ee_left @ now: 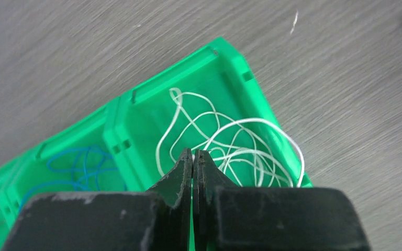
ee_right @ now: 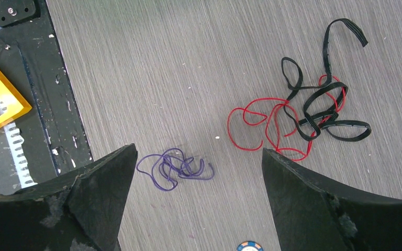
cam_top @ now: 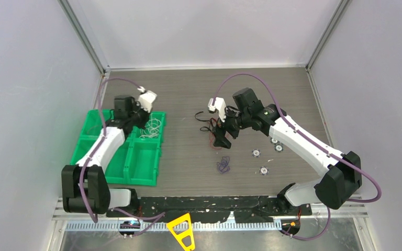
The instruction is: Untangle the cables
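The white cable (ee_left: pixel 230 151) lies loosely coiled in a compartment of the green tray (ee_left: pixel 230 60), with one loop over the rim; it also shows in the top view (cam_top: pixel 152 128). A blue cable (ee_left: pixel 78 167) lies in the neighbouring compartment. My left gripper (ee_left: pixel 193 152) is shut just above the white cable; I cannot tell whether a strand is pinched. My right gripper (ee_right: pixel 199 150) is wide open and empty above the table. The purple cable (ee_right: pixel 172 167) lies alone below it. The red cable (ee_right: pixel 261 123) and black cable (ee_right: pixel 322 104) lie tangled together beside it.
The green tray (cam_top: pixel 146 175) stands at the left of the table. Several small round discs (cam_top: pixel 264 170) lie right of the purple cable (cam_top: pixel 223 165); one shows in the right wrist view (ee_right: pixel 249 246). A yellow piece (cam_top: pixel 182 230) sits at the near edge.
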`<state>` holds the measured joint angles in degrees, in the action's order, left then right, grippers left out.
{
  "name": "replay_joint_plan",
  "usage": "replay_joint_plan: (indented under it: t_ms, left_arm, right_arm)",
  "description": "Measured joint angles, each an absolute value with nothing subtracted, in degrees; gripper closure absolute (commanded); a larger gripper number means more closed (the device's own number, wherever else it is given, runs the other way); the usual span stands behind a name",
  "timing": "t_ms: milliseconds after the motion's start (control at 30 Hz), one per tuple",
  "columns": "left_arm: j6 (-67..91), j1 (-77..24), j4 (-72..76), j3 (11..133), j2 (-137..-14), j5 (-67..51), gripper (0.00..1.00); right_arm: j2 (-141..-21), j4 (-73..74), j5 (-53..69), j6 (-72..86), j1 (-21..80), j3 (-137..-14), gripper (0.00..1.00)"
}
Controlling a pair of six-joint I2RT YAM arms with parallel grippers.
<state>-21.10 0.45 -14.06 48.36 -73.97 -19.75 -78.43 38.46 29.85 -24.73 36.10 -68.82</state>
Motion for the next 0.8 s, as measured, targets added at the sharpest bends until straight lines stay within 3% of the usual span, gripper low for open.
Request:
replay_joint_plan:
  t_ms: [167, 500, 567, 667, 800]
  left_arm:
    - [-27.33, -8.73, -14.87, 49.34, -80.2, -7.73, 1.0]
    - [-29.08, -9.23, -24.16, 59.66, -95.46, 1.96, 0.99]
    - [-28.93, -9.26, -25.36, 60.73, -96.16, 1.78, 0.89]
    - [-28.6, -9.23, -27.38, 62.0, -96.03, 1.43, 0.65]
    - [-27.05, -9.13, -30.55, 63.24, -93.06, 0.64, 0.51]
  right_arm:
    - [-78.43, 38.68, 29.8, -24.82, 35.81, -68.79, 0.05]
    - [-78.43, 38.96, 29.69, -25.34, 34.33, -68.34, 0.05]
    - [-78.43, 39.07, 29.69, -25.39, 34.11, -68.14, 0.05]
    - [-78.41, 39.09, 29.67, -25.58, 33.71, -68.07, 0.05]
    - [-78.39, 39.11, 29.69, -25.74, 33.28, -67.96, 0.05]
